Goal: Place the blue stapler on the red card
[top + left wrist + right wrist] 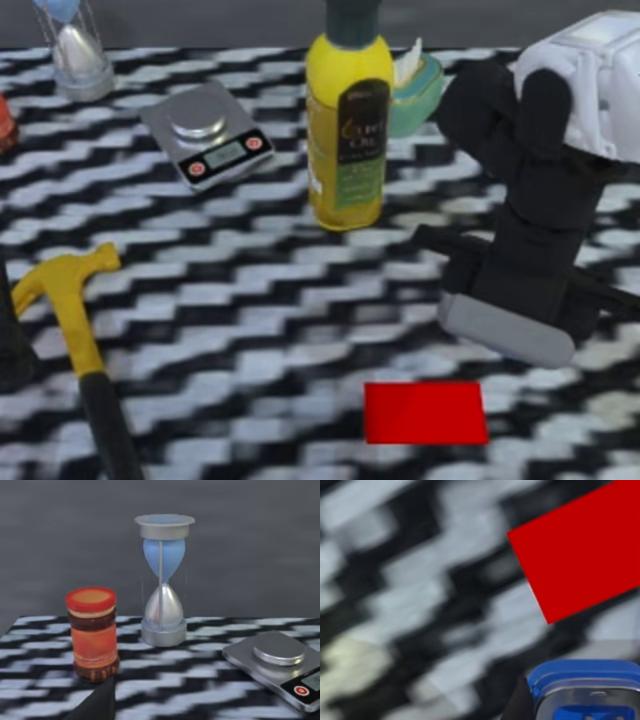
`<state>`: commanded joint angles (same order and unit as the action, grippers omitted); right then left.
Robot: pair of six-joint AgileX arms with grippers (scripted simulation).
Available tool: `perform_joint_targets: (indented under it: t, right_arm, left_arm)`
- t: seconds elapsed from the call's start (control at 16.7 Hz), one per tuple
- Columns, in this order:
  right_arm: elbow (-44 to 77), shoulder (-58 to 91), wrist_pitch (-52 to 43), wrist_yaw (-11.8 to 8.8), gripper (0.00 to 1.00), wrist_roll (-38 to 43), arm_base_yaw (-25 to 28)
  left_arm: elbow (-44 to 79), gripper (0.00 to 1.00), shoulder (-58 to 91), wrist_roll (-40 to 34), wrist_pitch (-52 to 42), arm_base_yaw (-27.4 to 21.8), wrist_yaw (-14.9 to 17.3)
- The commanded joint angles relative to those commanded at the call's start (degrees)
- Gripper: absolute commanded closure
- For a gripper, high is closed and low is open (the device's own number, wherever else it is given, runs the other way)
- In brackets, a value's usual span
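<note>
My right gripper (512, 300) hangs over the table's right side, shut on the blue stapler (585, 687), which shows from above only as a grey slab (505, 330). In the right wrist view one dark finger (520, 705) presses against the stapler's blue edge. The red card (425, 412) lies flat on the zigzag cloth, just below and left of the held stapler in the top view, and it also appears ahead of the stapler as a red rectangle (580, 550). My left gripper (10, 345) is parked at the left edge, with one dark finger (97, 705) in its own view.
A tall yellow oil bottle (348, 130) stands at the back centre, with a teal wipes packet (420, 90) behind it. A silver kitchen scale (207, 135), an hourglass (75, 45) and a red-lidded jar (92, 635) sit at the back left. A yellow-headed hammer (70, 310) lies front left.
</note>
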<state>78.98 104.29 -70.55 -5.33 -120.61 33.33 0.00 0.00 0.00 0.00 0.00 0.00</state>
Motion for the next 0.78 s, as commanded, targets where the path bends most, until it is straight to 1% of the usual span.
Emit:
perform_joint_targets:
  t: [0.18, 0.36, 0.6, 0.78]
  right_arm:
    - [-2.3, -1.0, -1.4, -0.5, 1.00, -24.2, 1.0]
    - [-4.7, -2.0, -2.0, -0.4, 1.00, -47.0, 2.0]
    - [-7.3, -3.8, -1.0, 0.8, 1.00, -73.2, 3.1]
    - [-8.4, -5.6, 1.0, 2.2, 1.00, -89.8, 3.5]
  left_arm:
    - [0.0, 0.00, 0.0, 0.0, 0.0, 0.0, 0.0]
    - [0.0, 0.00, 0.0, 0.0, 0.0, 0.0, 0.0]
    - [0.0, 0.00, 0.0, 0.0, 0.0, 0.0, 0.0]
    - [0.0, 0.00, 0.0, 0.0, 0.0, 0.0, 0.0]
